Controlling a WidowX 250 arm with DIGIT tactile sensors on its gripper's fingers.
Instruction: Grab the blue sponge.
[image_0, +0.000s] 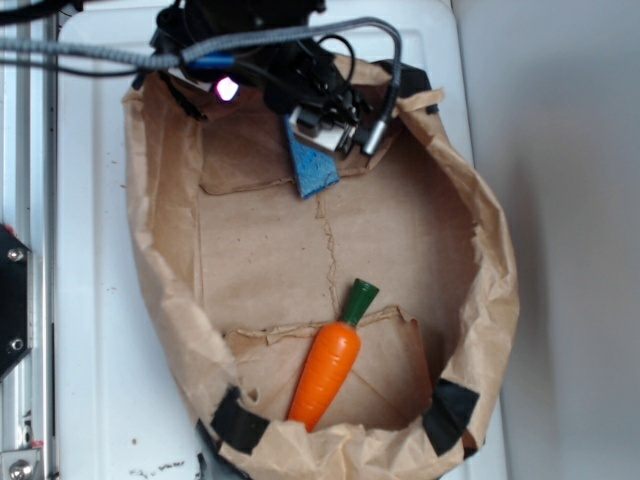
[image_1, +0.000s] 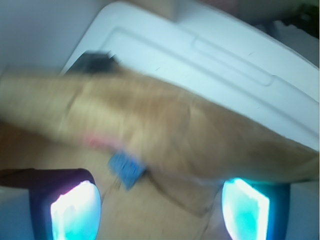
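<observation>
— Where is your hand right now?

— My hand (image_0: 335, 125) is at the top of the exterior view, just inside the far rim of the paper bag (image_0: 160, 260), under a tangle of black cables (image_0: 300, 45). In the wrist view my two fingertips (image_1: 75, 212) glow teal at the bottom left and bottom right, well apart, with nothing between them. So the hand is wide open and has hold of nothing.

— And the blue sponge?

— The blue sponge (image_0: 312, 165) lies on the brown paper floor of the bag, in the upper middle of the exterior view, right below my hand. From there it seems partly tucked under the fingers, though I cannot tell whether they touch it. In the wrist view the sponge (image_1: 127, 169) sits left of centre, above the line of my fingertips and nearer the left one, against a fold of paper. That view is blurred.

— Anything else in the bag?

— A toy carrot (image_0: 328, 365) at the bottom, well apart from the sponge. The bag rests on a white bench (image_0: 95, 300).

— Any writing or labels?

— None that I can read.
</observation>
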